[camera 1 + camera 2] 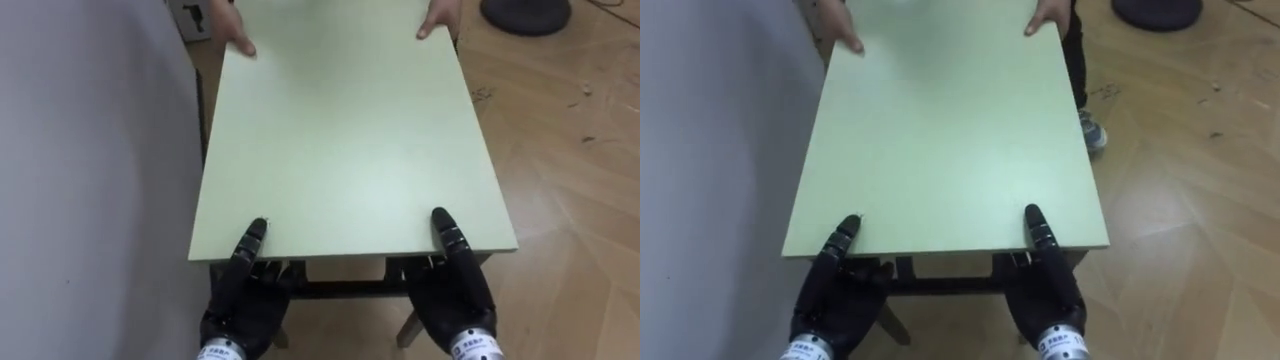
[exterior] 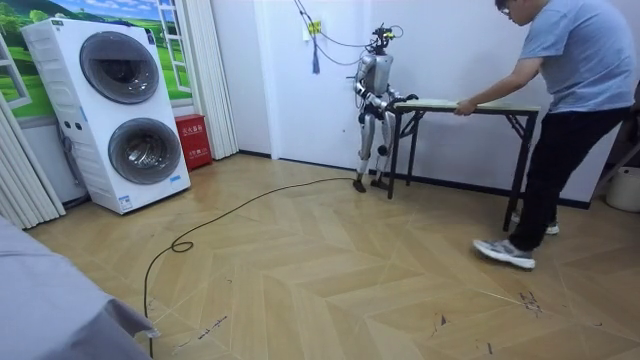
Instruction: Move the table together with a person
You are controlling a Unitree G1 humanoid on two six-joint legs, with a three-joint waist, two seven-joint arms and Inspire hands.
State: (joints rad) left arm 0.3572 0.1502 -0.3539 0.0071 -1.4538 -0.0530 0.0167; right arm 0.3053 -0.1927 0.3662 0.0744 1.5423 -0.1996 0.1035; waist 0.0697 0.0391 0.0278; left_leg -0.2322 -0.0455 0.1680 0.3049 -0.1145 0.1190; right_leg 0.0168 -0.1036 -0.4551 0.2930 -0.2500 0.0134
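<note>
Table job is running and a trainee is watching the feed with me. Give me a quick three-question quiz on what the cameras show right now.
1. True or false: the person's hands hold the far end of the table.
2. Where do the thumbs of the left hand and the right hand lie? A) on the tabletop at its near edge B) on a table leg C) clear of the table
3. Fill in: in the room view, the person stands at the table's end on the view's ___.
Key: 1 true; 2 A; 3 right.
</note>
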